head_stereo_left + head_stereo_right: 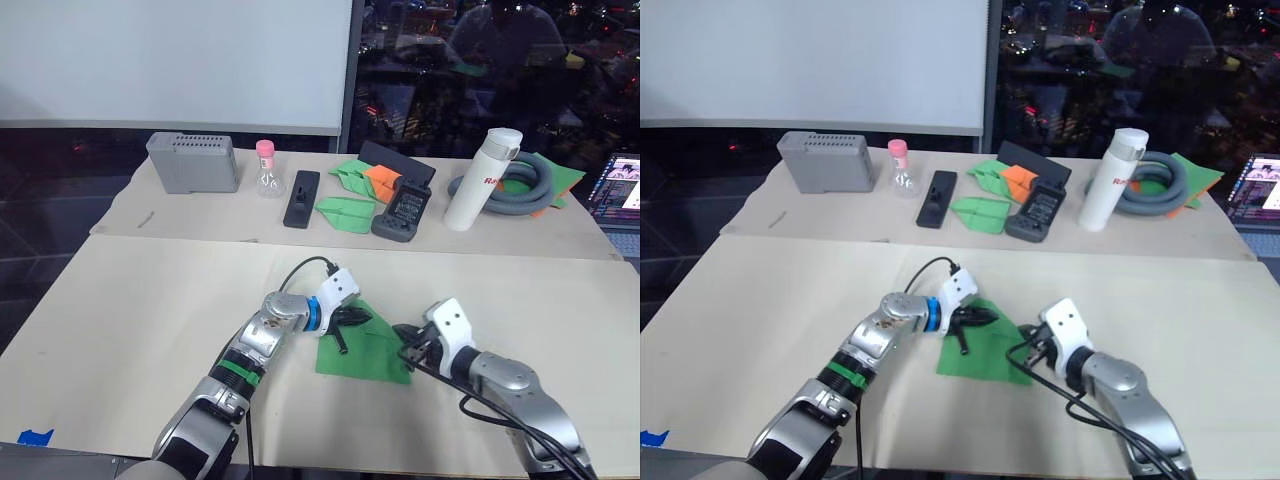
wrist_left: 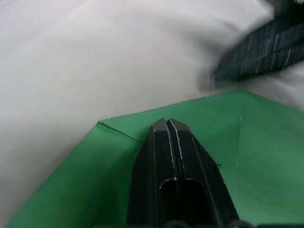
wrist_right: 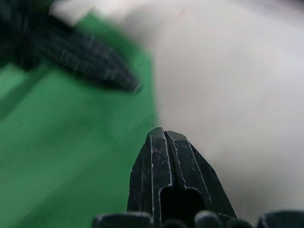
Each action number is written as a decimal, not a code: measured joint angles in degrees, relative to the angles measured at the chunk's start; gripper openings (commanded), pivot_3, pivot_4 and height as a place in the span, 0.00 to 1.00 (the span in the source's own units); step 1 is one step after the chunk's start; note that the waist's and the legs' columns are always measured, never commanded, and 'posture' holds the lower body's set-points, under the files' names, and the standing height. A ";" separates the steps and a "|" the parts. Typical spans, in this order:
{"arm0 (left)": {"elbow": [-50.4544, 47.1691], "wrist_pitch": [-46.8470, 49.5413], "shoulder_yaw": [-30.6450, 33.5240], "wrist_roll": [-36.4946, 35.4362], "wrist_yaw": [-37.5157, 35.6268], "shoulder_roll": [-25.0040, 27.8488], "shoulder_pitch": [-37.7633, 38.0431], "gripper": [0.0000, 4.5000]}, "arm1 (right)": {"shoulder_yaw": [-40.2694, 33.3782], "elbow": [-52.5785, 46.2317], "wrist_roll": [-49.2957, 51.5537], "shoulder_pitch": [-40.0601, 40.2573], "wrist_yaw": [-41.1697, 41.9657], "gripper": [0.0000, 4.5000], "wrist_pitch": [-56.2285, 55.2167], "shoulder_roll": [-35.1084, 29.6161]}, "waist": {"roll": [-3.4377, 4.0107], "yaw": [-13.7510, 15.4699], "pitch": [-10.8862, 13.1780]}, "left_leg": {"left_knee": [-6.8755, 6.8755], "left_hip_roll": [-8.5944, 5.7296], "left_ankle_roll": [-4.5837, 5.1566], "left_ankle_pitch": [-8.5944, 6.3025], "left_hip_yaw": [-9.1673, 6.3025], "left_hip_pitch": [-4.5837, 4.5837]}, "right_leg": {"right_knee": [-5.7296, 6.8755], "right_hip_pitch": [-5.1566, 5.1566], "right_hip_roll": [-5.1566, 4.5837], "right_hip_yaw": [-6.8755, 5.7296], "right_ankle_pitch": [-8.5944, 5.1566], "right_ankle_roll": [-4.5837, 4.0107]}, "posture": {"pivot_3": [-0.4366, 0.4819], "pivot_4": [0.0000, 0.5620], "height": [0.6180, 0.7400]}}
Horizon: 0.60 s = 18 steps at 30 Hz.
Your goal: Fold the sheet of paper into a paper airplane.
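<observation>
You had both grippers, left [image 1: 352, 318] and right [image 1: 404, 334], pinched closed on nothing, pressing the part-folded green sheet of paper [image 1: 372, 352] lying between them on the table [image 1: 150, 300]; any sideways drag risked skewing its 2 creases.

Paper [image 1: 368, 350] between 2 tools.
</observation>
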 measured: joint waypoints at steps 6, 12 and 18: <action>0.83 -1.54 0.69 0.18 0.94 -0.81 0.04 0.00 | 2.83 0.93 -4.55 0.97 -1.19 0.00 -4.14 -0.06 | -0.01 -0.51 0.00 | -0.01 0.05 -0.02 0.00 -0.01 0.08 | 0.01 0.06 0.01 -0.01 0.00 0.00 | 0.48 0.27 1.00; 1.57 -1.20 0.26 1.04 1.79 -3.01 -0.44 0.00 | 3.63 0.96 -6.82 0.97 -1.26 0.00 -4.83 -0.08 | -0.02 -0.52 -0.01 | -0.03 0.04 -0.03 0.00 -0.01 0.08 | 0.00 0.05 0.02 -0.02 0.00 0.00 | 0.48 0.27 1.00; 4.72 -3.46 0.11 3.08 6.76 -4.94 -1.76 0.00 | 4.10 0.97 -7.97 0.76 -1.25 0.00 -4.91 0.10 | -0.04 -0.57 -0.02 | -0.04 0.07 -0.04 0.00 -0.01 0.09 | 0.00 0.04 0.02 -0.01 0.00 0.00 | 0.48 0.27 1.00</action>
